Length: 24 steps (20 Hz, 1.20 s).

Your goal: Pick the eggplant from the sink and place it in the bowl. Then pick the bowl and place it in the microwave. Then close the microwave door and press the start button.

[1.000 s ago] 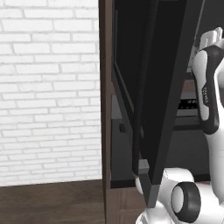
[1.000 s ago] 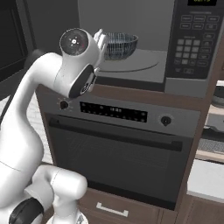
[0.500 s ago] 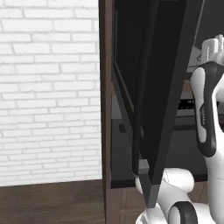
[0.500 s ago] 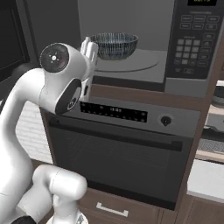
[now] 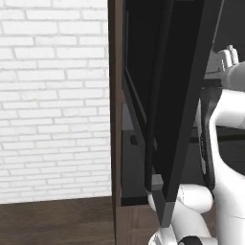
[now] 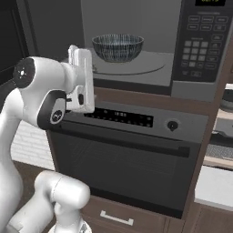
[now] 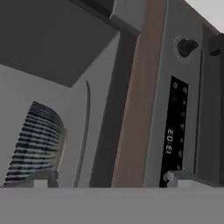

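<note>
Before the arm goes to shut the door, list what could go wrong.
1. The arm sits between the open door and the microwave; a swing of the door could catch the arm.
2. The bowl stands near the middle of the glass plate; a hard shove might shift it.
3. The oven knob lies just below the microwave, so a low sweep could bump it.

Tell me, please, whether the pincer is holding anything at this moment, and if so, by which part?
Nothing is held. The pincer is open and empty, and the bowl sits apart from it on the turntable inside the microwave.
</note>
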Motion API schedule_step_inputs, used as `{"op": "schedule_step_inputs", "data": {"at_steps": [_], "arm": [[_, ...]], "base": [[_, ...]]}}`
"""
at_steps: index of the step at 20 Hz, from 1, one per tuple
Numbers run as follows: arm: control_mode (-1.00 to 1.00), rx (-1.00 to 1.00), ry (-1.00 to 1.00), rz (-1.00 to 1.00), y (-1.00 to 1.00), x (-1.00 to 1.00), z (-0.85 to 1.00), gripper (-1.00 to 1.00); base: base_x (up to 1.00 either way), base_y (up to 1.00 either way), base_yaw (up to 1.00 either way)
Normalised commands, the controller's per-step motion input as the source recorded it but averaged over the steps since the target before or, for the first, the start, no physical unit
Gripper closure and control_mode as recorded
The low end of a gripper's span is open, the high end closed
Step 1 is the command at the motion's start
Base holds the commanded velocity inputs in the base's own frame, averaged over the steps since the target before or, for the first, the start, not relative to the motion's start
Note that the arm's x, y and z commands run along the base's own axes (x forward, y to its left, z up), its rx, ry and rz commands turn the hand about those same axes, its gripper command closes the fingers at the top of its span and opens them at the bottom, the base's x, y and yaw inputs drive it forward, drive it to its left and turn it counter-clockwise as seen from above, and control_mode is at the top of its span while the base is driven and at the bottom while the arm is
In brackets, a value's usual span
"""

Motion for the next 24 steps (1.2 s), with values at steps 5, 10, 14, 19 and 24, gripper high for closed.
{"op": "schedule_step_inputs", "data": {"at_steps": [5,10,14,19,24], "arm": [[-1.00,-0.38,-0.01,-0.17,-0.07,-0.23,-0.11,-1.00],[-1.00,-0.32,-0.06,-0.13,-0.09,-0.24,-0.29,-1.00],[-1.00,-0.29,-0.27,-0.13,0.00,-0.48,-0.17,-1.00],[-1.00,-0.32,-0.22,-0.20,0.04,-0.42,-0.01,-1.00],[-1.00,-0.30,-0.20,-0.06,0.08,-0.19,-0.10,-1.00]], "base": [[0.00,0.00,0.00],[0.00,0.00,0.00],[0.00,0.00,0.00],[0.00,0.00,0.00],[0.00,0.00,0.00]]}}
